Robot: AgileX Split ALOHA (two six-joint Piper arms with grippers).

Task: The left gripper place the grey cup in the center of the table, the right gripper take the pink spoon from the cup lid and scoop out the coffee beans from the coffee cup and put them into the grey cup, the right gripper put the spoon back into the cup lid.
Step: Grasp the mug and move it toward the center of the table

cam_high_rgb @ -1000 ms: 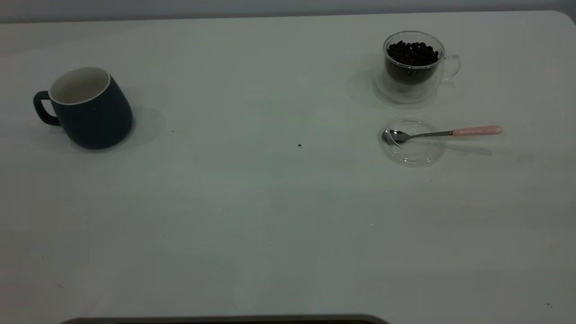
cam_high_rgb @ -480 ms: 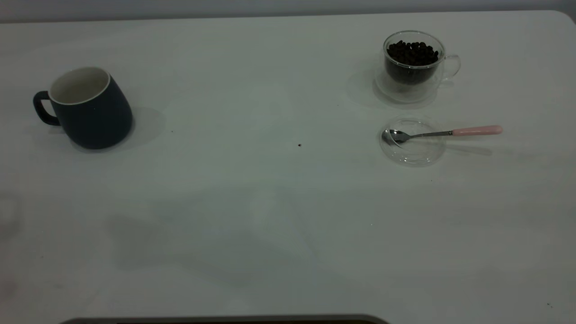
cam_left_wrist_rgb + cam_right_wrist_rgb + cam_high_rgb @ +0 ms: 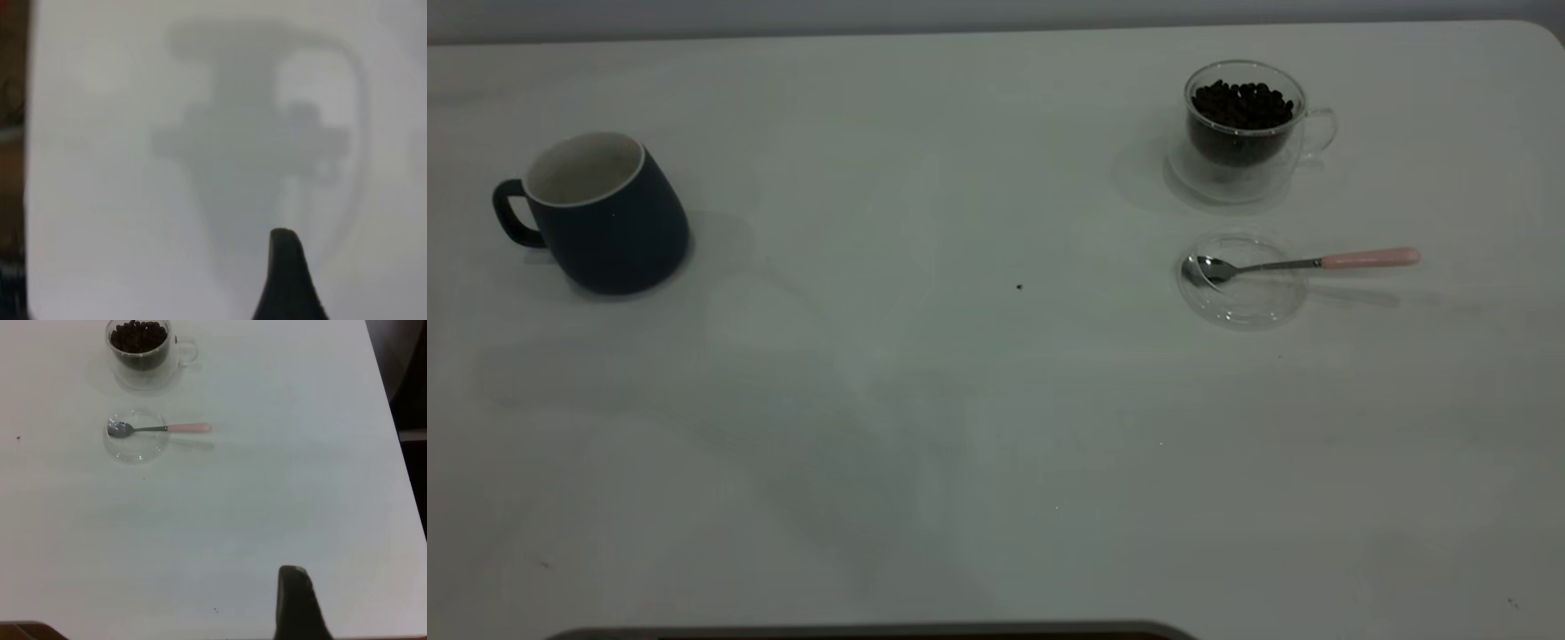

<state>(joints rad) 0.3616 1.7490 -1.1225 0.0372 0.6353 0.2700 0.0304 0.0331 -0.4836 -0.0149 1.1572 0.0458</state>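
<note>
Upright at about nine o'clock on the table (image 3: 960, 427): grey cup (image 3: 596, 213), white inside showing, loop handle turned toward the table's left edge, well apart from the centre. Off at about two o'clock: coffee cup (image 3: 1245, 129), clear glass, filled close to the rim with coffee beans (image 3: 1240, 102), small handle pointing right. Just nearer the camera than that, at roughly three o'clock: cup lid (image 3: 1240, 293), lying flat and close beside the glass cup but apart from it. Resting in the lid: metal bowl of the pink spoon (image 3: 1303, 263), stem crossing the lid's rim, pink handle sticking out to the right over bare tabletop. Same trio visible from the right wrist view, far from the right gripper (image 3: 297, 600), of which only one dark fingertip shows at the frame edge above white tabletop; cannot tell whether open or closed. Likewise for the left gripper (image 3: 287, 277): a single blurred black fingertip above bare table, a soft grey shadow of the gripper cast on the surface beyond it, nothing held in sight, spread of the fingers impossible to tell. Neither arm seen in the exterior view.
</note>
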